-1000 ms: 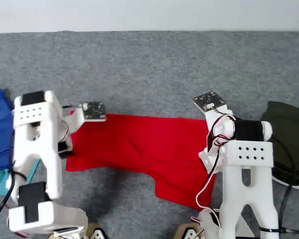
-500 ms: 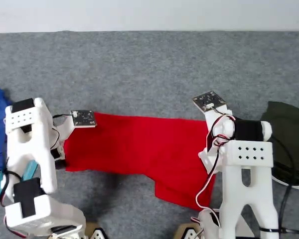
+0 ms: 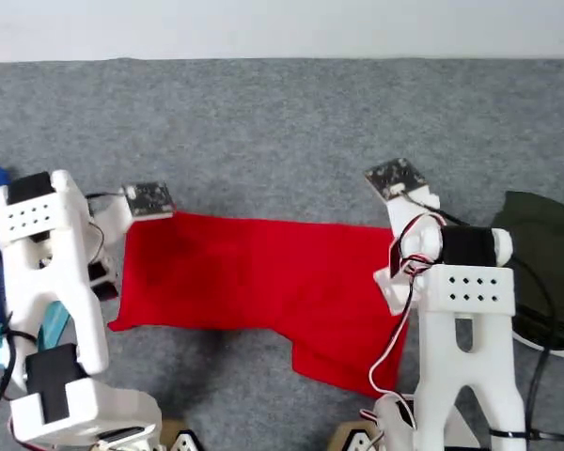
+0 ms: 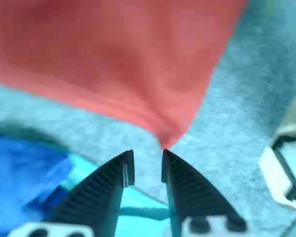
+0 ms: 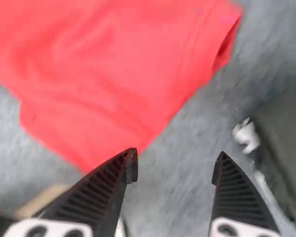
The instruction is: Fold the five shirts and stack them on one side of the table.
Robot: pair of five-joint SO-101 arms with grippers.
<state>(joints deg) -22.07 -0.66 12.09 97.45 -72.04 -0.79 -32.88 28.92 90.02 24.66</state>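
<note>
Red shirt [image 3: 263, 282] lies spread out dead centre of the worktop [image 3: 282, 122]. From above my arms sit over its ends. Up close, its 8 o'clock corner points right at my left jaws, but I can't tell if they've nipped it. My right jaws are spread wide over bare worktop off its 3 o'clock edge, with the dark green shirt [image 5: 281, 148] alongside. Since a second ago my left arm [image 3: 52, 272] slid toward 9 and that edge stretched along with it.

text: none legible | labels: none legible | numbers: none (nothing printed resolves)
</note>
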